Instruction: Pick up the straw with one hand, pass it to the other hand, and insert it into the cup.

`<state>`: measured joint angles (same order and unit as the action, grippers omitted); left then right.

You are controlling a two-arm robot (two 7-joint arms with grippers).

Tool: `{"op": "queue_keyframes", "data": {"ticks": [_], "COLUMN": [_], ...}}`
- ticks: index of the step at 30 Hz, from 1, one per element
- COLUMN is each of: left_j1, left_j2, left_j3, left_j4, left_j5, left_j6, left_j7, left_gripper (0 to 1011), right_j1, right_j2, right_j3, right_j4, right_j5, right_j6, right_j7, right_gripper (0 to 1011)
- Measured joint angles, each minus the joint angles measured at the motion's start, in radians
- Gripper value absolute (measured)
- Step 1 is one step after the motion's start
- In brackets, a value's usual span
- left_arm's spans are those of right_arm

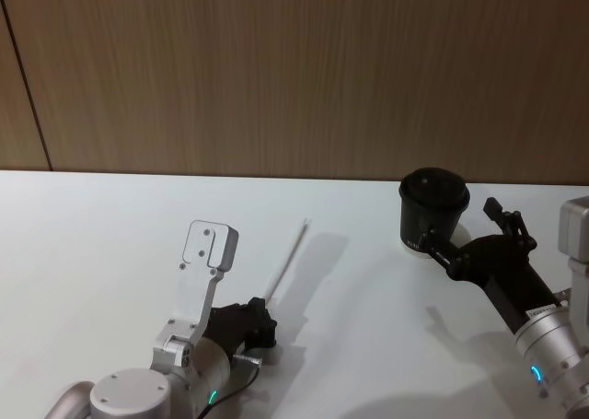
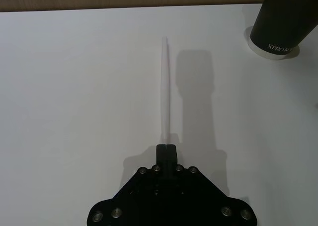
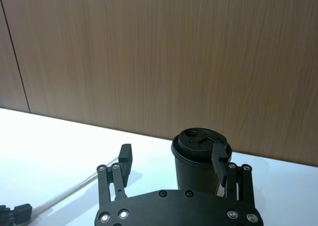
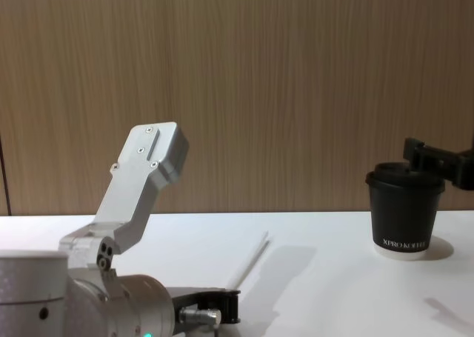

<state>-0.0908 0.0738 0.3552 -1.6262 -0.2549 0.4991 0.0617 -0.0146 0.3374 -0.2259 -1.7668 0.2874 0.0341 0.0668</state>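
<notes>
My left gripper (image 1: 265, 314) is shut on the near end of the thin white straw (image 1: 289, 258). The straw points away from it, lying along the table and casting a shadow to its right. From the left wrist, the pinched fingertips (image 2: 166, 149) hold the straw (image 2: 165, 87) straight ahead. The black lidded cup (image 1: 433, 205) stands upright at the back right, and the chest view shows its white lettering (image 4: 404, 242). My right gripper (image 1: 467, 231) hovers open just beside the cup on its near right, holding nothing. One of its fingers (image 3: 219, 159) overlaps the cup (image 3: 196, 161).
The white table (image 1: 110, 253) runs back to a wooden wall (image 1: 294, 69). The cup (image 2: 283, 22) stands to the front right of the straw tip in the left wrist view. Bare tabletop lies between the straw (image 4: 252, 263) and the cup (image 4: 404, 211).
</notes>
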Motion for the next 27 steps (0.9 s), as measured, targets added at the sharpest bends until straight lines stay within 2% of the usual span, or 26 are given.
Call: {"op": "queue_keyframes", "data": {"ticks": [13, 27], "left_j1": [-0.025, -0.079], "left_j2": [0.035, 0.089], "left_j3": [0.031, 0.076], "left_j4": [-0.006, -0.031], "left_j5": [0.038, 0.106], "left_j6": [-0.047, -0.121], "left_j7": [-0.046, -0.113], "left_gripper": [0, 0], "right_j1": [0.000, 0.000], "right_j2": [0.000, 0.000], "right_j3": [0.000, 0.000], "right_j4": [0.000, 0.000], "right_j5": [0.000, 0.000], "right_j6": [0.000, 0.000], "right_j7": [0.000, 0.000], "right_gripper": [1001, 1001]}}
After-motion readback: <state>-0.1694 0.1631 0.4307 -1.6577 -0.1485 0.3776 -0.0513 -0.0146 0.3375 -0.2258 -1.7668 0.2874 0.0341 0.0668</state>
